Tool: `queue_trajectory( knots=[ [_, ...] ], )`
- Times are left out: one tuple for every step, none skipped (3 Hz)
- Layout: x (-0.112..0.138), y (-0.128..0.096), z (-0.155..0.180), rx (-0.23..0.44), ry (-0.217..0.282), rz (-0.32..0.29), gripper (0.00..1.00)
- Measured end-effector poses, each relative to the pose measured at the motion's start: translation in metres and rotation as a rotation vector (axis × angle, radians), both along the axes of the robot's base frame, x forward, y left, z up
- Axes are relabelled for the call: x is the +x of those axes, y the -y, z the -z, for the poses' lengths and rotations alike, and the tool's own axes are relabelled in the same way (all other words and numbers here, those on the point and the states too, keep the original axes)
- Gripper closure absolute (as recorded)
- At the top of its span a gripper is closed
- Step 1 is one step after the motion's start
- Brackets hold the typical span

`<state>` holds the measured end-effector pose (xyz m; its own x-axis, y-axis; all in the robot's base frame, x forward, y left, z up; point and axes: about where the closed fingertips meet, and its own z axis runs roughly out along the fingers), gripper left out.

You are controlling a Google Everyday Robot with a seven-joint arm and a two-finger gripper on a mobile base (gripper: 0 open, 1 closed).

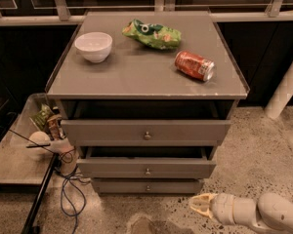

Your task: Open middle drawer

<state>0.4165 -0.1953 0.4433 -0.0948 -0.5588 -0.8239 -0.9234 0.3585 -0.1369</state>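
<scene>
Middle drawer [146,168] is not held. Nearest, the gripper [201,206] is seen low at right above the floor, apart from the cabinet, its fingers partly open and empty. The drawer is found second of three fronts, drawn out partway, with a dark gap shown above its knob [147,171]. The task is judged largely done; a further pull may be left. Beyond, on the tabletop [136,77], are set a white bowl [94,45], a green bag [152,34] and a red can [194,65]. No writing can be read.

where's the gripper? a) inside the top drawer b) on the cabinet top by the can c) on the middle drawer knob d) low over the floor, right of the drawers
d: the gripper hangs low over the floor, below and right of the middle drawer, clear of its knob.
</scene>
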Motion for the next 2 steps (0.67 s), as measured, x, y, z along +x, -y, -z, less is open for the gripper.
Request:
queue_trajectory(
  knots=[
    [0.001, -0.001, 0.0, 0.0, 0.001, -0.002, 0.59],
    [0.042, -0.024, -0.019, -0.029, 0.064, -0.055, 0.34]
  ],
)
